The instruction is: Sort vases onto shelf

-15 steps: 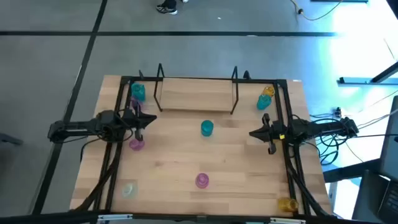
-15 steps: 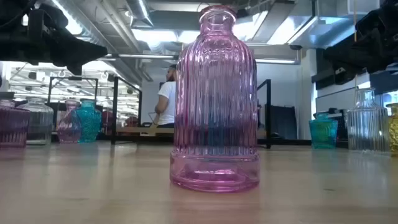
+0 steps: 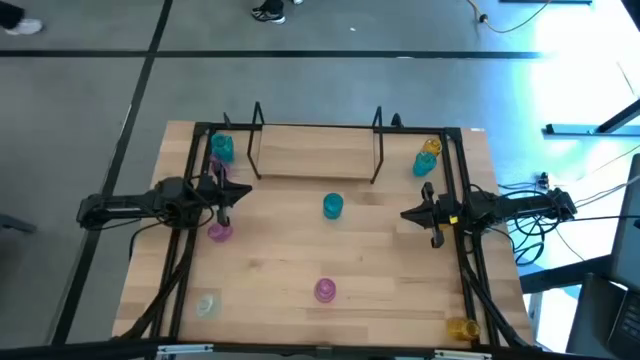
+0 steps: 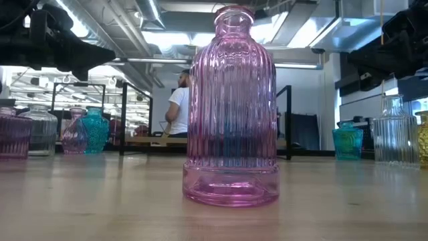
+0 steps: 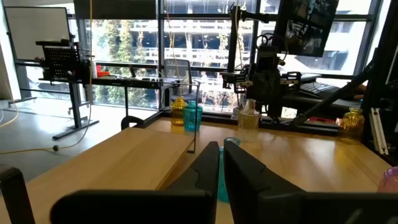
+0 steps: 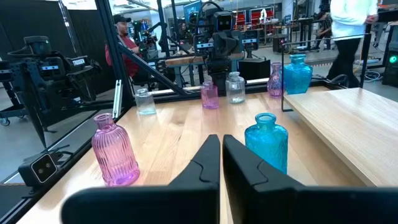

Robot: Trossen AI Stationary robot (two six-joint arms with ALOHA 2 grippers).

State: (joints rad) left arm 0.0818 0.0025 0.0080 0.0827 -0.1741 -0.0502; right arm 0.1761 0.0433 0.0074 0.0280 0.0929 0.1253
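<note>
Shelf [image 3: 315, 152]: 1, at the far middle of the table [image 3: 380, 270], top plank bare, no vases on it.

Vases on table in high view, 9 counted:
- teal x3: one far-left corner [image 3: 221, 149], one mid-table just in front of shelf [image 3: 332, 206], one far-right [image 3: 423, 165]
- pink x3: one just in front of far-left teal, one near left hand [image 3: 219, 232], one near-centre front [image 3: 325, 290], the same that fills the low view [image 4: 232, 107]
- yellow x2: one far-right [image 3: 431, 146] touching/just beside the teal there, one front-right corner [image 3: 461, 327]
- clear x1: front-left [image 3: 206, 304]

More may sit under the arms; can't tell from above.

Left hand [image 3: 238, 192]: at left edge of table, btwn far-left teal and the pink beside it, fingers pressed together, holding nothing; wrist view confirms [image 5: 219, 163].

Right hand [image 3: 410, 214]: at right edge, pointing inward, well apart from mid teal vase; fingers together, empty [image 6: 221, 152].

Bkgd: 1 person in white top [image 4: 178, 107] behind the table.
</note>
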